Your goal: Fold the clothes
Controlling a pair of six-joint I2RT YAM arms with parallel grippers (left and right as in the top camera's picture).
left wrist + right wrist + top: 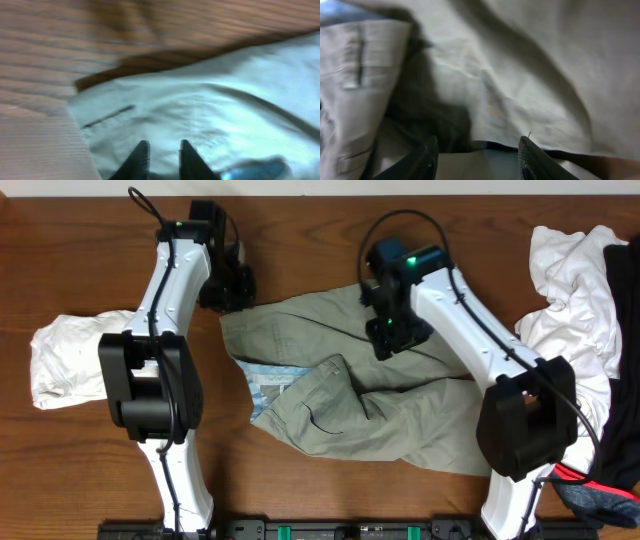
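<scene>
The khaki-beige shorts (400,415) lie crumpled in the middle of the table, with the pale blue waistband lining (268,385) showing at their left. My left gripper (236,292) hovers at the garment's far left corner. In the left wrist view its fingers (163,152) are a narrow gap apart over the khaki cloth (210,110), with nothing pinched. My right gripper (395,340) is over the upper middle of the shorts. Its fingers (477,150) are about half open just above a fold of the cloth (520,75).
A white garment (65,360) lies at the left, under the left arm. A pile of white (565,290), black (625,310) and red-trimmed (600,490) clothes sits along the right edge. Bare wood (300,230) shows at the back.
</scene>
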